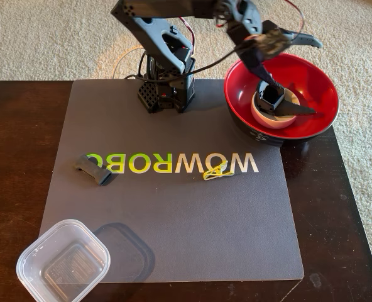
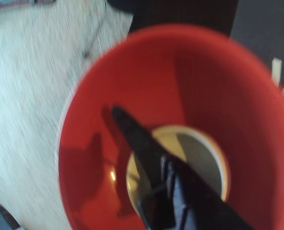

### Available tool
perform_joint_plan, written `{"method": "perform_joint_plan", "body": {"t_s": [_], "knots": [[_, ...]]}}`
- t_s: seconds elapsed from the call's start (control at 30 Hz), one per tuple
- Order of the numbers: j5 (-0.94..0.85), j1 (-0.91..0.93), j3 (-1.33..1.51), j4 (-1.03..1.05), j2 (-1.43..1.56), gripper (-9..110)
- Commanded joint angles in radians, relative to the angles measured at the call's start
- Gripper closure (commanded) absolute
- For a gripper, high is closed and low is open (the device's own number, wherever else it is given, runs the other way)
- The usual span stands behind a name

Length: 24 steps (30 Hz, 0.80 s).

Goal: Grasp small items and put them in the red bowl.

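Bowl: glossy red bowl (image 1: 311, 78) holds small cream-rimmed bowl (image 1: 261, 116), black pointed plastic part (image 1: 280, 100)
Gripper (image 1: 280, 94): jaw state unclear
Risk: lifting could snag the part

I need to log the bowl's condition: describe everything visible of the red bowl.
The red bowl is large, round and glossy, red inside and dark outside. It stands upright at the mat's far right corner in the fixed view, partly off it on the dark table. Inside lie a small cream-rimmed bowl and a black pointed part. The gripper hangs above it.
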Motion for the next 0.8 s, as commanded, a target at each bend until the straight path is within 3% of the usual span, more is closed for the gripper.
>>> {"method": "perform_joint_plan", "body": {"t_s": [0.0,0.13,0.27,0.5,0.77], "knots": [[-0.049,0.276,-0.025,0.009,0.015,53],[-0.094,0.491,0.117,-0.015,-0.061,54],[-0.198,0.517,0.262,-0.121,-0.084,59],[-0.428,0.535,0.227,-0.256,-0.316,60],[-0.571,0.629,0.078,-0.244,-0.657,63]]}}
